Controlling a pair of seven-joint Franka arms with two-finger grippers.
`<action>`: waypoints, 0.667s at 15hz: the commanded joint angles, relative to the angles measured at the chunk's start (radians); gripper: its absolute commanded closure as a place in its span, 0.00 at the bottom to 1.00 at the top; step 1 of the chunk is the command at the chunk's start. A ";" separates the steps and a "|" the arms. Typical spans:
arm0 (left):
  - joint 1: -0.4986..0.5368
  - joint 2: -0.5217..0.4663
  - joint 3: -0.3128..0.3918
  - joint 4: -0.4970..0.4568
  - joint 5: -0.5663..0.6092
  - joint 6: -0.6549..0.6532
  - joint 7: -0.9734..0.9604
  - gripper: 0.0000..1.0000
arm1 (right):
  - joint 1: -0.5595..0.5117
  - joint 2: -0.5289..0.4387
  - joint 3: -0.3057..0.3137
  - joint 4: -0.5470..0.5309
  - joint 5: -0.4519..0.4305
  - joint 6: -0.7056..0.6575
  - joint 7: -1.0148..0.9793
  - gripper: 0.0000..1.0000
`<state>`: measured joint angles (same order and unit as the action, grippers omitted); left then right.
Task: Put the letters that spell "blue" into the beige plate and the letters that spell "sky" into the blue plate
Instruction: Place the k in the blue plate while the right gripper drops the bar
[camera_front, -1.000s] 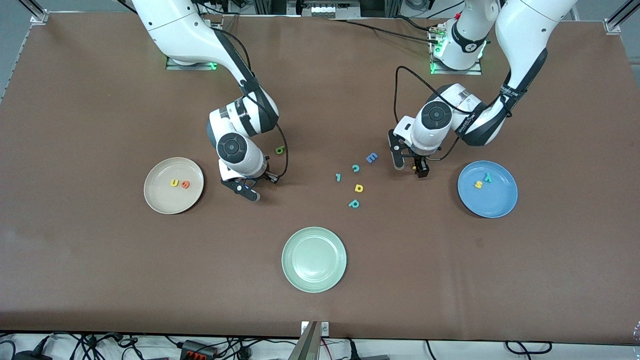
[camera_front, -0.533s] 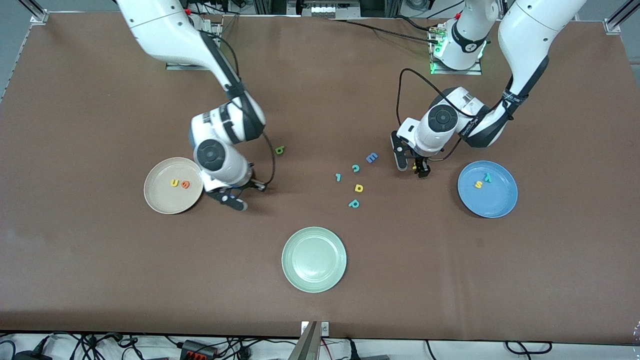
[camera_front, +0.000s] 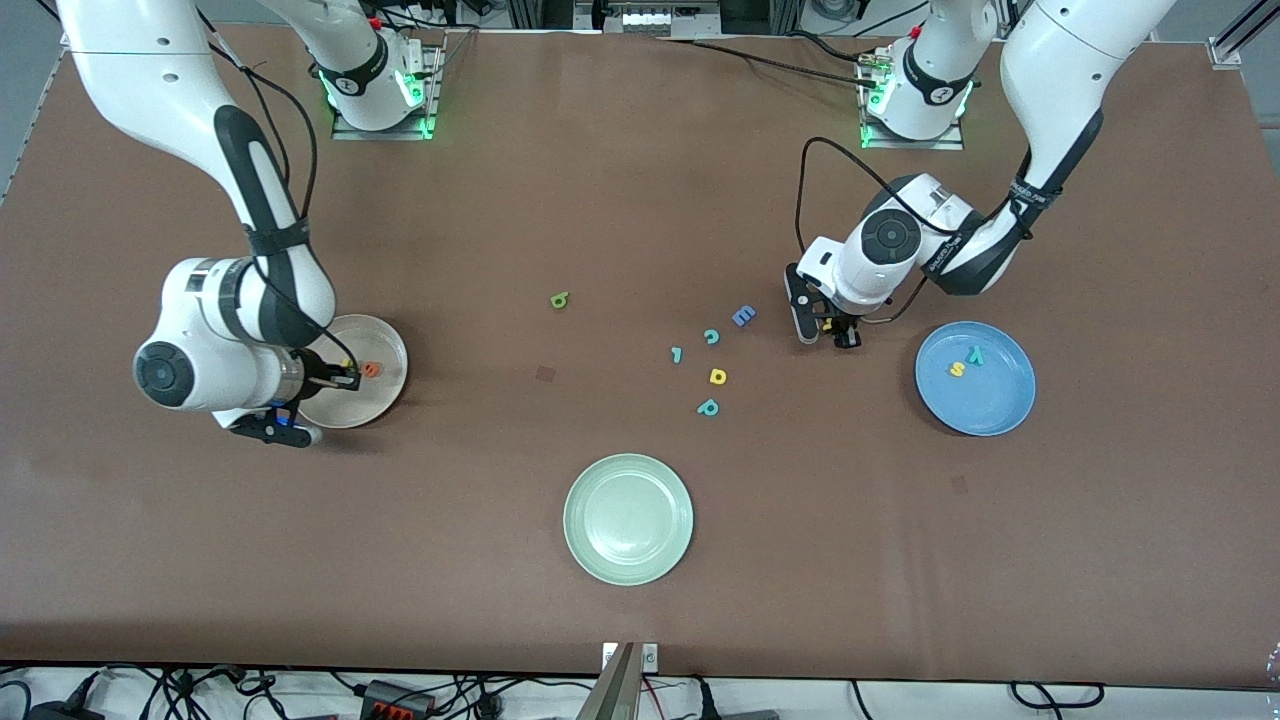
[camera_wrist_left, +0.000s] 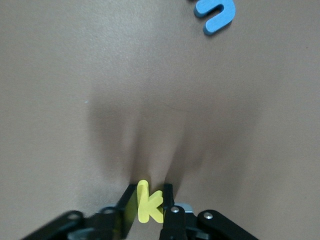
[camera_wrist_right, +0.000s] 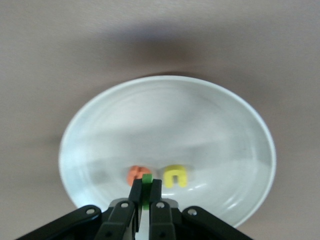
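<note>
**Right gripper clamped on "l" over the beige plate, left one closing on "k" at the table**

The right gripper (camera_wrist_right: 143, 200) hangs over the beige plate (camera_front: 385, 395), at the right arm's end of the table. Its fingers are pinched nearly together on the dark green "l" (camera_wrist_right: 146, 187), a thin bar standing between the pads. In the plate lie the orange "e" (camera_front: 371, 369) and the yellow "u" (camera_wrist_right: 175, 176), side by side; in the front view the "u" is mostly hidden by the gripper, and the right arm covers part of the plate.

Toward the left arm's end from the beige plate, the green "b" (camera_front: 560, 300) lies alone on the table (camera_front: 640, 180). The pale green plate (camera_front: 628, 519) sits nearer the front camera than the beige plate. Farther toward the left arm's end lies a loose cluster: a small teal hook-shaped letter (camera_front: 677, 354), a teal "c" (camera_front: 712, 337), a yellow letter (camera_front: 718, 376), a teal "p" (camera_front: 708, 407) and a blue "E" (camera_front: 743, 316).

The left gripper (camera_wrist_left: 150, 206) is down at the table, just beside the blue "E", its fingers closing on the yellow "k" (camera_wrist_left: 148, 202). The front view hides that letter almost wholly under the gripper.

The blue plate (camera_front: 990, 405) lies well apart from the beige plate, at the left arm's end, holding the yellow "s" (camera_front: 957, 369) and teal "y" (camera_front: 975, 354).
</note>
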<state>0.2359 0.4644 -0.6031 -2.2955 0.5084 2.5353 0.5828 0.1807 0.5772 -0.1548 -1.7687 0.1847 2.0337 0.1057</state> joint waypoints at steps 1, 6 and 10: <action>0.013 0.007 0.008 -0.001 0.025 0.013 0.022 0.89 | -0.023 -0.008 0.003 -0.026 -0.007 -0.009 -0.072 0.98; 0.026 -0.049 0.002 0.043 0.024 -0.068 0.008 0.89 | -0.104 0.016 0.001 -0.026 -0.016 -0.004 -0.178 0.89; 0.066 -0.053 -0.004 0.275 0.024 -0.384 0.025 0.87 | -0.098 0.004 0.006 -0.009 -0.014 -0.009 -0.173 0.00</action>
<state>0.2878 0.4226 -0.5978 -2.1424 0.5089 2.3024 0.5875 0.0689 0.5994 -0.1620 -1.7863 0.1788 2.0325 -0.0623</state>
